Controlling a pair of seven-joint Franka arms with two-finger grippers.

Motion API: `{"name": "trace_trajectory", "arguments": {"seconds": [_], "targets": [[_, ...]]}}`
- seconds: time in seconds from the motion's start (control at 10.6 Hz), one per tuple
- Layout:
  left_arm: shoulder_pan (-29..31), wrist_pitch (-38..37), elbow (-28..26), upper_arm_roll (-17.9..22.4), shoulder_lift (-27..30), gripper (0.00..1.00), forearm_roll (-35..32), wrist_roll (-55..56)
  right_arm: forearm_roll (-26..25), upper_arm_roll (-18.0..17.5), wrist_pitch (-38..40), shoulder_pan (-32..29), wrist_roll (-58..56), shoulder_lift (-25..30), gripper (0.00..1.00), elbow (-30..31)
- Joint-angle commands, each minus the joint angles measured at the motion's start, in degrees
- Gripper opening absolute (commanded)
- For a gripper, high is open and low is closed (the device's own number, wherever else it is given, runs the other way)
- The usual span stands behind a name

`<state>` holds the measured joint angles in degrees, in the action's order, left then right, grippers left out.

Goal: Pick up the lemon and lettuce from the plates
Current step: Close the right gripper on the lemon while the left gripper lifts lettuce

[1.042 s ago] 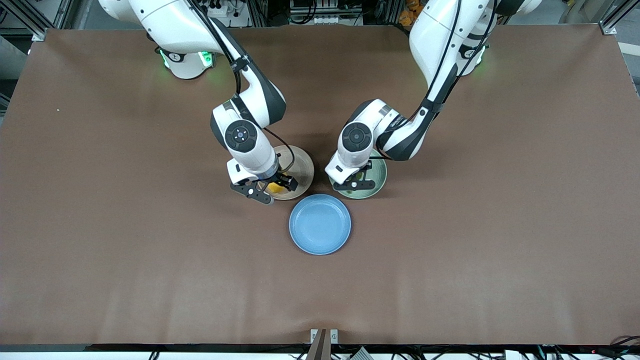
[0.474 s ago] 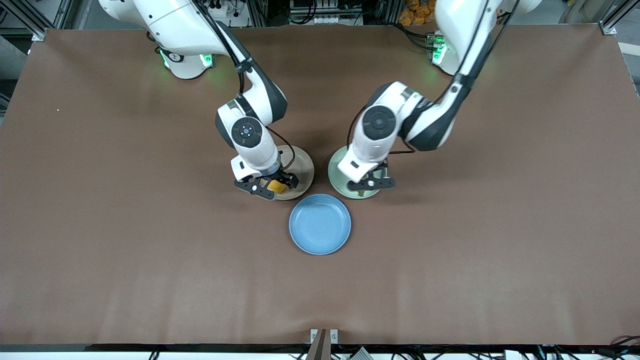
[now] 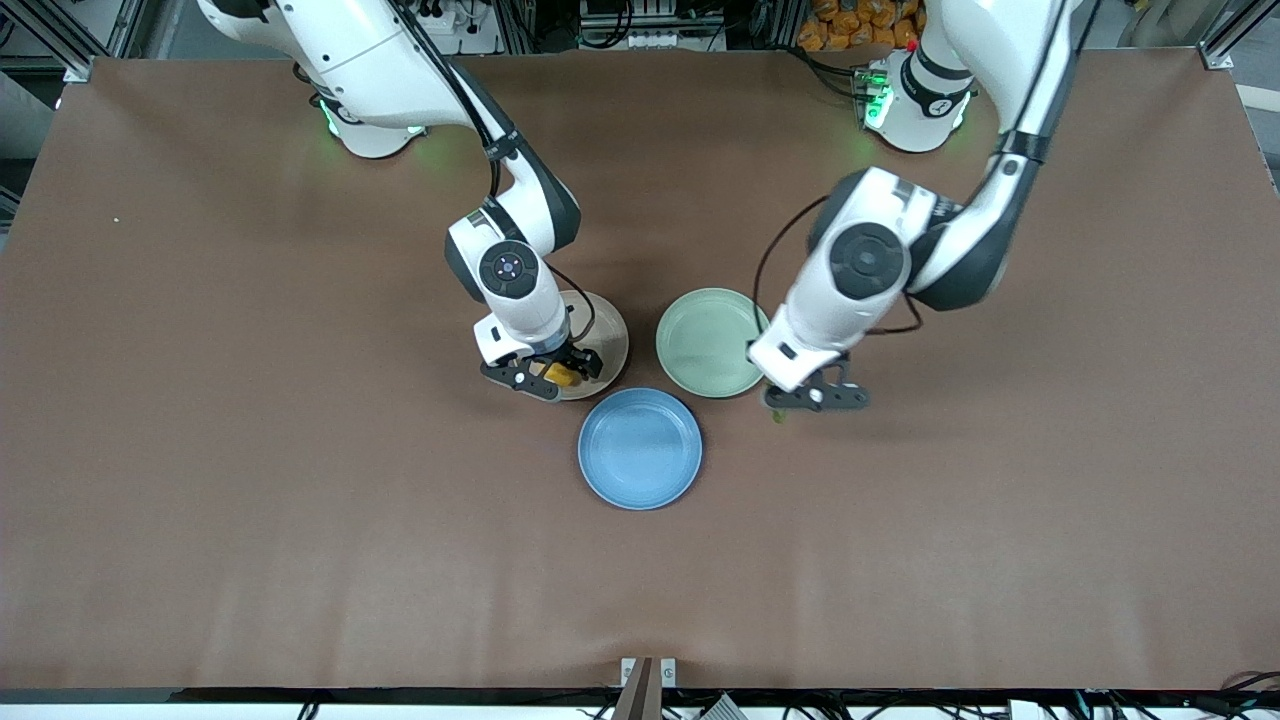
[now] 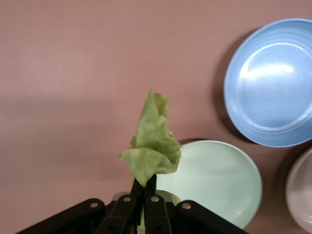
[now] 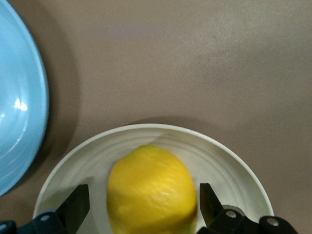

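The yellow lemon (image 5: 152,190) lies on the beige plate (image 5: 229,161). My right gripper (image 5: 142,201) is open and low over that plate, one finger on each side of the lemon with a gap to each. The front view shows this gripper (image 3: 552,378) and the lemon (image 3: 563,375) at the beige plate's (image 3: 606,335) edge nearest the camera. My left gripper (image 4: 145,184) is shut on the pale green lettuce (image 4: 152,141), which hangs in the air. In the front view it (image 3: 805,398) is over the table beside the empty mint plate (image 3: 705,340); a tip of the lettuce (image 3: 778,413) shows.
A bright blue plate (image 3: 640,448) lies empty just nearer the camera than the two plates, between them. The brown table (image 3: 300,500) spreads wide around them toward both arms' ends.
My left gripper has lifted the lettuce off the mint plate and carried it toward the left arm's end of the table. My right gripper has shifted slightly around the lemon.
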<state>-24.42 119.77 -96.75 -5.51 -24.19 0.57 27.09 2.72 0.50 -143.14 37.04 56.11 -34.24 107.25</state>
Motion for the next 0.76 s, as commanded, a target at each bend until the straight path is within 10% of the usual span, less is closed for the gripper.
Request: {"name": "trace_trajectory", "arguments": {"seconds": [0.0,0.28,0.66], "targets": [[4.7,-1.8,0.1,-0.3,0.2,0.0,0.5,-10.0,-1.5,0.6,-1.9,1.0,2.0,-1.2,1.0,0.1],[10.8,-3.4,-0.2,-0.3,-0.6,0.0,-0.9,-18.7,-2.2,1.1,-4.1,1.9,3.9,-2.8,1.0,0.1],[15.2,-3.5,-0.5,-0.3,-2.4,0.0,-5.3,-21.6,-2.3,1.1,-3.3,1.4,3.6,-2.7,0.67,0.1]]}}
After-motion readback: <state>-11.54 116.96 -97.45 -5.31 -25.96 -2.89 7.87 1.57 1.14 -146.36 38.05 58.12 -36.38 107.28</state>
